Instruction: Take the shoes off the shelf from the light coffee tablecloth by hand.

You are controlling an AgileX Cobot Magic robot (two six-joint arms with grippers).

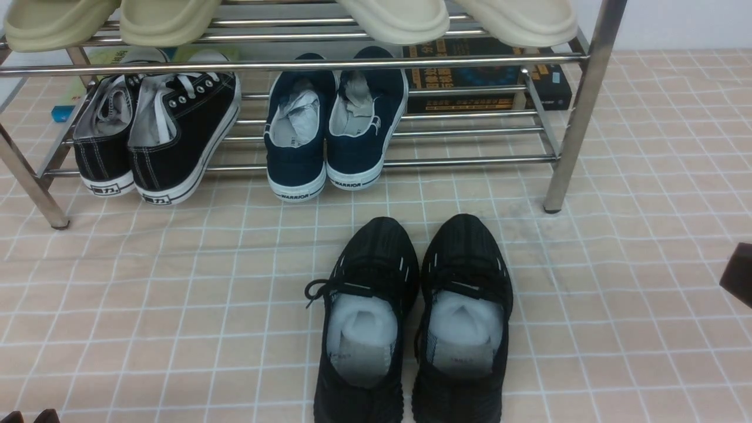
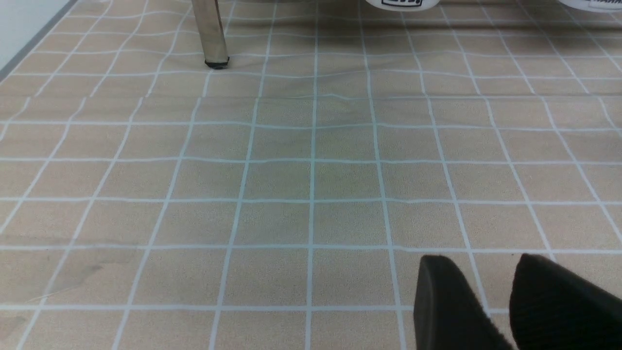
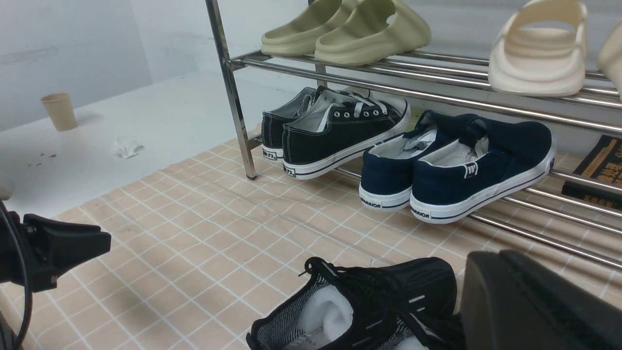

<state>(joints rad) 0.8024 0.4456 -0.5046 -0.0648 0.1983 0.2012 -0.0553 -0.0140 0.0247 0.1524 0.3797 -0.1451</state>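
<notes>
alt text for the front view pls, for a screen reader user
A pair of black knit sneakers stuffed with white paper stands side by side on the tiled beige tablecloth, toes toward a chrome shoe rack. Its lower tier holds black canvas sneakers and navy WARRIOR slip-ons; foam slides sit above.

"WARRIOR" stands on the white heel strips of both navy slip-ons — clear in front and right wrist views; the black canvas sneakers' heel tags and the book cover are unreadable.
</notes>
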